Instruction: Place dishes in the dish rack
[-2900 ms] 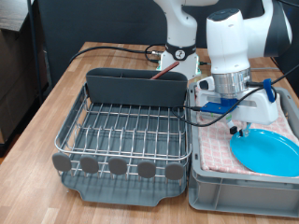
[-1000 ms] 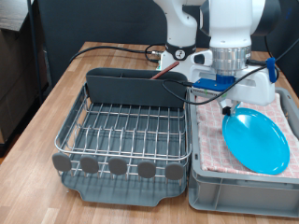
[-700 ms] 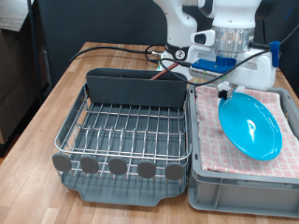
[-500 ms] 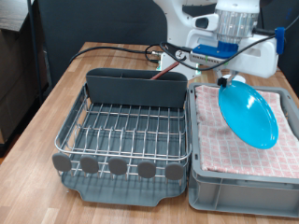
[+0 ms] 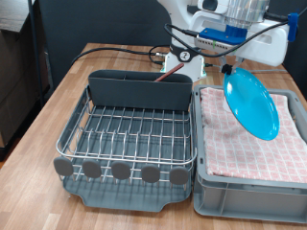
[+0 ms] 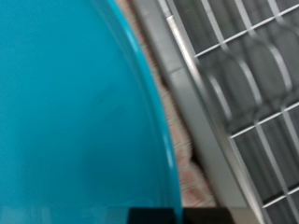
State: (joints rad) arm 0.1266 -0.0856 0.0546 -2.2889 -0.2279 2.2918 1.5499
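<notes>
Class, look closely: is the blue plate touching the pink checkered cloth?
Apart. In the exterior view the blue plate hangs tilted from the gripper, clear of the pink checkered cloth.

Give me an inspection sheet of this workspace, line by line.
Surface: wooden table.
Job's things: light-blue plate hanging tilted in the air over the grey crate; dish rack holds no dishes; spoon handle sticking up at the rack's back; cup not seen.
Clutter: pink checkered cloth lining the crate.
Grippers: gripper at the plate's upper rim, carrying it.
Cables: black cables behind the rack.
Surroundings: dark cabinet at the exterior view's left.
</notes>
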